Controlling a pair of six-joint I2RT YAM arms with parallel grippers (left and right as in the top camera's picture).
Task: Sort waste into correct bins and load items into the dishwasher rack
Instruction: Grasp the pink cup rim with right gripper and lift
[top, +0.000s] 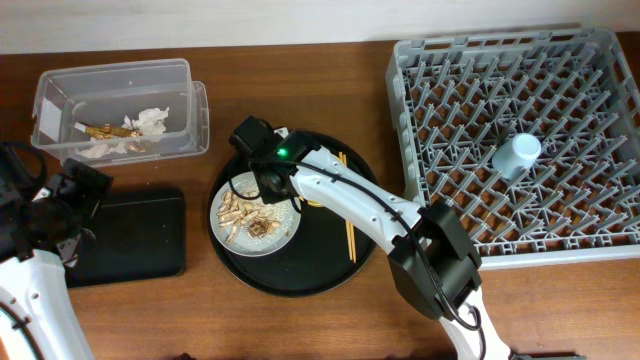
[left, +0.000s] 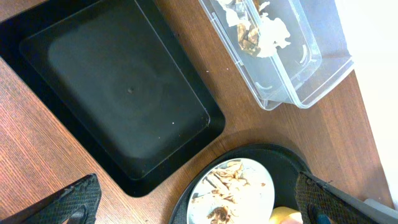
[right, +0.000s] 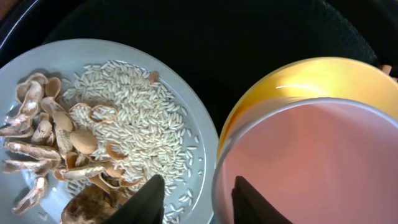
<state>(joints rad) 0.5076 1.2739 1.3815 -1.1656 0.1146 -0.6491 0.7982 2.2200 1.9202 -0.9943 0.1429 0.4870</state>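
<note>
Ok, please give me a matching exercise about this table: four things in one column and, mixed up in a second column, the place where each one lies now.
Things
1. light-blue cup
2. chopsticks
3. crumpled napkins
4. rice grains

Places
A. on the grey plate
B. in the clear tub
C. in the dishwasher rack
D. on the round black tray, beside the plate

Pairs: 1-C, 2-D, 3-B, 4-A

The black tray (left: 118, 93) is matt, the tub (left: 311, 74) clear plastic (table (left: 37, 162) wood-grained).
</note>
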